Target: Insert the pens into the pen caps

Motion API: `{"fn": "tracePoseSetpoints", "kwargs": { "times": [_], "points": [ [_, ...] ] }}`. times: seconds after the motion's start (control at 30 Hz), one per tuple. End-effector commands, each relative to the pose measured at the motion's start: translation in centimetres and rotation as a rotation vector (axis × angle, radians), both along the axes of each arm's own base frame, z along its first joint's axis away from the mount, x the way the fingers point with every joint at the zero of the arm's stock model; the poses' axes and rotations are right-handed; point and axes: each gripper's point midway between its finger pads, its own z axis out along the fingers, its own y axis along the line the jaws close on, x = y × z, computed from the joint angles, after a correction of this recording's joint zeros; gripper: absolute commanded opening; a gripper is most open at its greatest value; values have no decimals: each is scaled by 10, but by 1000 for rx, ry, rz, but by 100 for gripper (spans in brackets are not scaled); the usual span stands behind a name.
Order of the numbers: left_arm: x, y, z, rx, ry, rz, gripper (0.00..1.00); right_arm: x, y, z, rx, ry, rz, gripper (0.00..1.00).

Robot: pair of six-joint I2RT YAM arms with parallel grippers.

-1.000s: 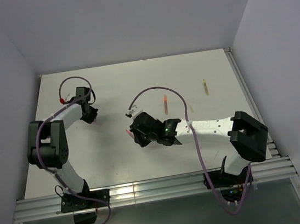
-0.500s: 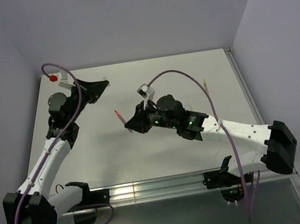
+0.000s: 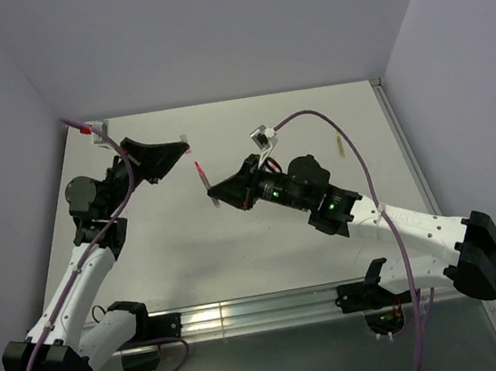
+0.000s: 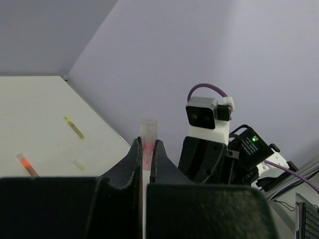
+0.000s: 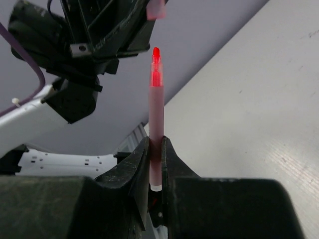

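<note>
My left gripper (image 3: 179, 146) is raised above the table and shut on a pale pink pen cap (image 4: 148, 135). The cap sticks out past the fingertips with its open end forward. My right gripper (image 3: 215, 190) is also lifted and shut on a red pen (image 5: 156, 114), gripped near its blunt end with the bright red tip pointing out. In the right wrist view the cap (image 5: 156, 9) hangs just above and slightly to one side of the tip, with a small gap between them. The top view shows the pen (image 3: 202, 175) just right of and below the cap (image 3: 184, 143).
A tan-olive pen (image 3: 340, 144) lies on the white table (image 3: 237, 242) at the back right. The left wrist view shows that pen (image 4: 74, 127), an orange pen (image 4: 26, 164) and a pale cap stub (image 4: 78, 165) on the table. Walls enclose three sides; a metal rail (image 3: 246, 312) runs along the front.
Both arms have risen from low over the table and turned their grippers toward each other. The red pen and the cap have come close together in the air.
</note>
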Motion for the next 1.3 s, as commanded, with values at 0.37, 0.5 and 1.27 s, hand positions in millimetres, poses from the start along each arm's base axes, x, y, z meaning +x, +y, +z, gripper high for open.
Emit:
{"fn": "tracePoseSetpoints", "kwargs": {
  "times": [0.37, 0.5, 1.27],
  "points": [
    [-22, -2, 13, -28, -99, -67, 0, 8, -6, 42, 149, -41, -30, 0],
    [-19, -1, 18, -46, -102, -51, 0, 8, -4, 41, 143, -35, -22, 0],
    [-10, -2, 16, -80, -77, -59, 0, 11, 4, 37, 130, -28, -4, 0]
  ]
}}
